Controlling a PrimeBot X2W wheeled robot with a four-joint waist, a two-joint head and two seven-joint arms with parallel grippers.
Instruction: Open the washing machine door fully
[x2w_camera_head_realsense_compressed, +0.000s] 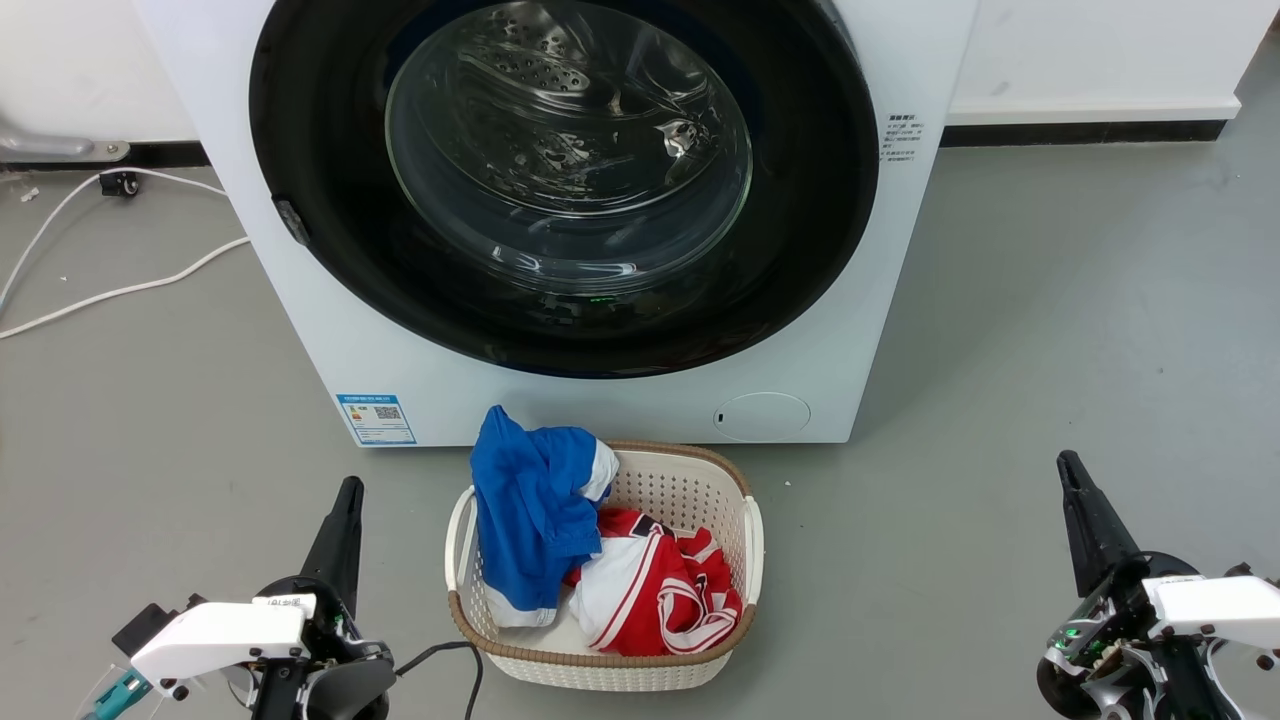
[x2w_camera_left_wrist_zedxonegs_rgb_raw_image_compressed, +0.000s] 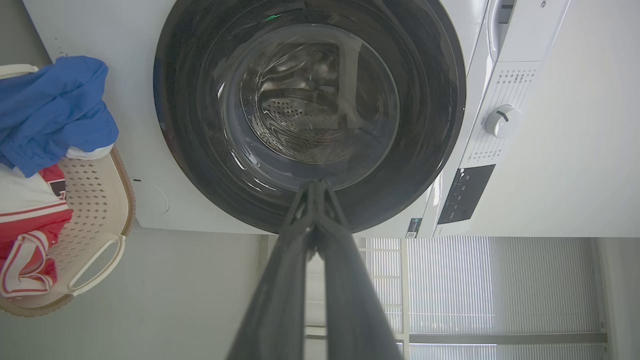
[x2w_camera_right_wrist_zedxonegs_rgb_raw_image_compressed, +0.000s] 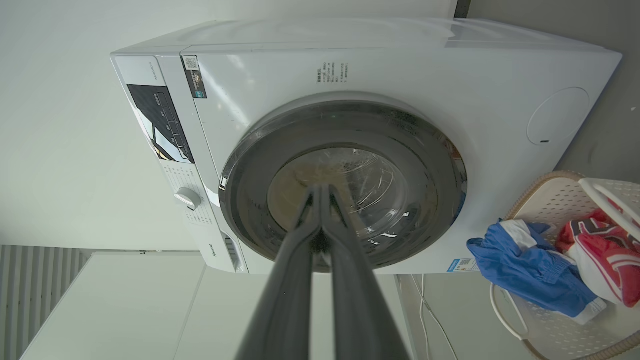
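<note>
Pointing up from the lower corners of the head view, the left gripper (x2w_camera_head_realsense_compressed: 350, 490) and the right gripper (x2w_camera_head_realsense_compressed: 1068, 465) each have their two long dark fingers pressed together, with nothing between them. Both are well apart from the machine. Between them on the grey floor (x2w_camera_head_realsense_compressed: 1050, 330) sits a white woven laundry basket (x2w_camera_head_realsense_compressed: 755, 540) with a brown rim. It holds a blue garment (x2w_camera_head_realsense_compressed: 530, 510) draped over its left edge and a red-and-white garment (x2w_camera_head_realsense_compressed: 660, 590). Just behind the basket stands the washing machine (x2w_camera_head_realsense_compressed: 330, 330), a white box. A blue label (x2w_camera_head_realsense_compressed: 377, 418) with a QR code sits low on its left, its print too small to read, and a small round flap (x2w_camera_head_realsense_compressed: 762, 416) sits low on its right. A block of fine grey print (x2w_camera_head_realsense_compressed: 900, 138) sits higher on the right, also illegible. The washing machine door (x2w_camera_head_realsense_compressed: 565, 170) lies closed against the front: a glossy black disc, nearly machine-wide, with a bulging clear glass window through which the perforated steel drum shows, and a small notch at its left edge. The right wrist view shows a white dial (x2w_camera_right_wrist_zedxonegs_rgb_raw_image_compressed: 188, 198), a black control panel (x2w_camera_right_wrist_zedxonegs_rgb_raw_image_compressed: 160, 122) and a QR sticker (x2w_camera_right_wrist_zedxonegs_rgb_raw_image_compressed: 195, 77) along the machine's top band. White cables (x2w_camera_head_realsense_compressed: 120, 290) trail on the floor toward the wall.
</note>
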